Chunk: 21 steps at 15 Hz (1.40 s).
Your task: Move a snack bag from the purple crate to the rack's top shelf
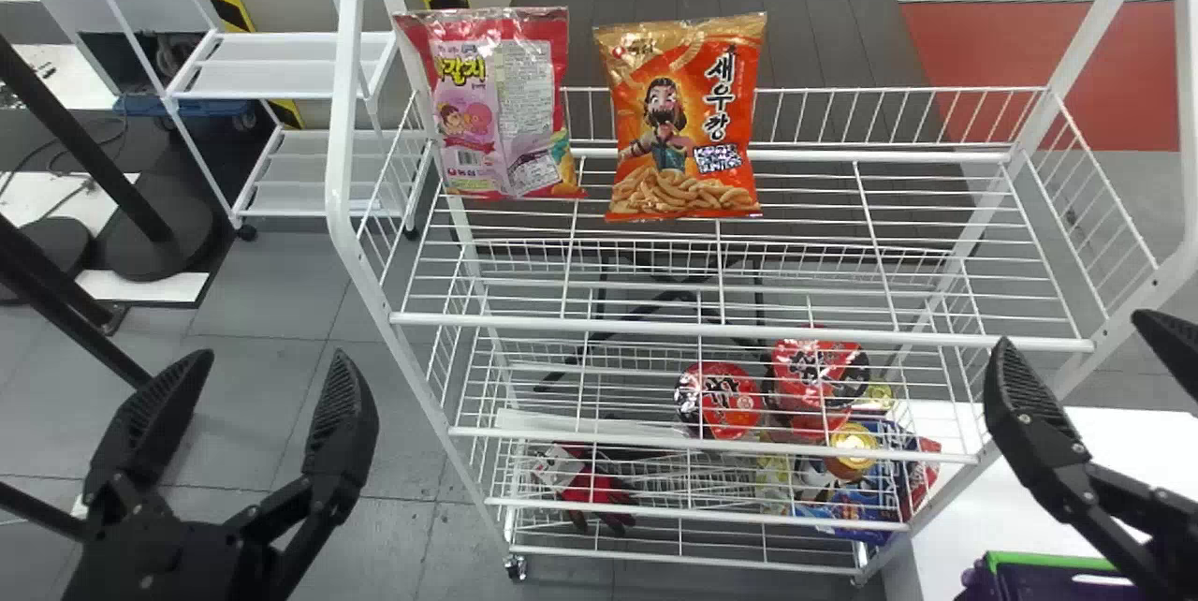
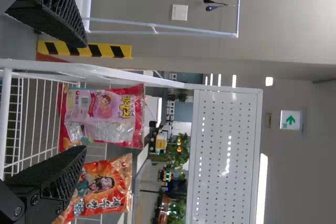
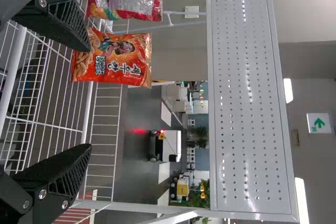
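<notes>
In the head view my left gripper [image 1: 267,367] is open left of the white rack, and my right gripper [image 1: 1076,339] is open at the rack's front right corner. Two snack bags stand upright on the rack's top shelf [image 1: 898,208]: a pink-red one [image 1: 501,105] at the left, an orange one [image 1: 688,119] beside it. The purple crate [image 1: 978,582] is cut off at the lower right; its contents are hidden. Both wrist views show spread fingers holding nothing, at the left gripper [image 2: 84,97] and the right gripper [image 3: 89,99], with both bags beyond.
Lower shelves hold red-lidded cups [image 1: 721,400], assorted packets and red gloves [image 1: 594,489]. A white table [image 1: 973,470] stands right of the rack, below my right gripper. A perforated white panel [image 3: 247,98] tops the rack. Black poles and a small white rack [image 1: 281,63] are at the left.
</notes>
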Motion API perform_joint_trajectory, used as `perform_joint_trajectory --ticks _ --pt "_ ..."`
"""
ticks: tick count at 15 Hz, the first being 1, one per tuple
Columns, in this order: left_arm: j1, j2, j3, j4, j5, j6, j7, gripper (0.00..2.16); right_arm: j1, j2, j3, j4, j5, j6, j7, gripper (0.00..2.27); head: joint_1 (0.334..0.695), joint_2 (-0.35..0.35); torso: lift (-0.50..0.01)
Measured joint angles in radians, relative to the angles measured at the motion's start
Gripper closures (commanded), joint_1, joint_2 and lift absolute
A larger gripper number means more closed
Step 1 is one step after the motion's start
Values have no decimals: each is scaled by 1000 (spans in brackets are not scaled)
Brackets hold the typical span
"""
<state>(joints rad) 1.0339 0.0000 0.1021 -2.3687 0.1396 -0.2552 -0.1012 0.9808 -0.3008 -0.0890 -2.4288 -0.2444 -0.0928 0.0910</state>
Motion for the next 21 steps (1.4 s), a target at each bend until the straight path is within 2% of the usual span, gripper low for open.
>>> perform_joint_trajectory --ticks 21 --pt "-2 0 -1 14 4 -9 -8 134 4 13 -6 31 -2 -60 36 188 695 72 -101"
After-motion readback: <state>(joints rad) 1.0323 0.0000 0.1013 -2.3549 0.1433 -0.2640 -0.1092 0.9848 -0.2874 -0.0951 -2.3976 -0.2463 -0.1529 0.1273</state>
